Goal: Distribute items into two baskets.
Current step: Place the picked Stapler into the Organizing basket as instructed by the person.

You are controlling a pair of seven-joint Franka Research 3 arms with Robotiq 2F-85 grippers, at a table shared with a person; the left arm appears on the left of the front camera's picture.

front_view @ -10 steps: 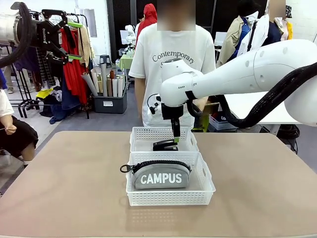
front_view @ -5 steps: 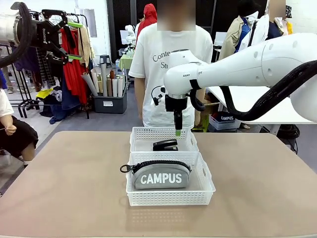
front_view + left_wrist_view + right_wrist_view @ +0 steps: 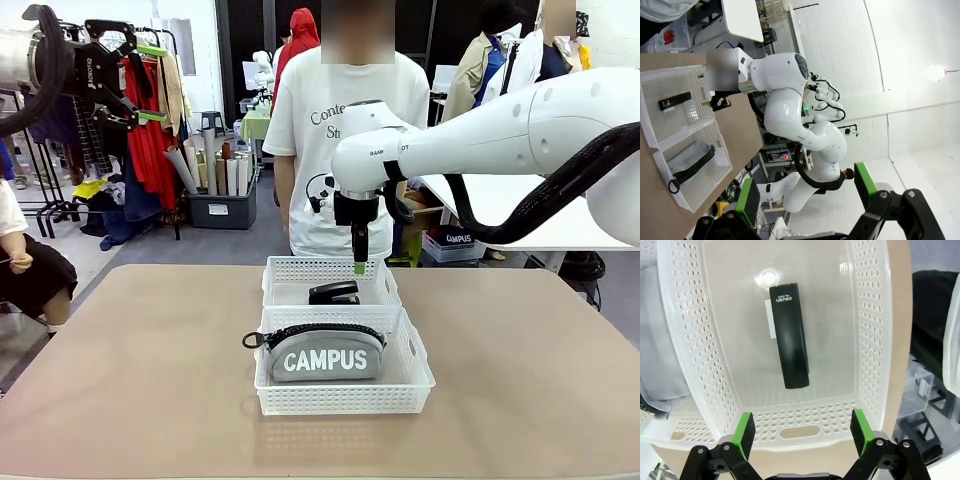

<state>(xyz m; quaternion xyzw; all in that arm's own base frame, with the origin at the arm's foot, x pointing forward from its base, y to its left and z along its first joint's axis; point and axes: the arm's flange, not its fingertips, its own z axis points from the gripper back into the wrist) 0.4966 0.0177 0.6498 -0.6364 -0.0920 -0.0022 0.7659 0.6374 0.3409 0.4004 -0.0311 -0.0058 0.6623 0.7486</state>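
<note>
Right gripper hangs open over the far white lattice plastic basket, small black stapler lying inside; left gripper open too.

left arm: raised at 10 o'clock, clear of the desk | left hand: fingers spread, empty, pointing toward 3 o'clock | right arm: reaches in from 3 o'clock to centre | right hand: pointing straight down, fingers apart, empty

"CAMPUS" on grey pouch
</note>
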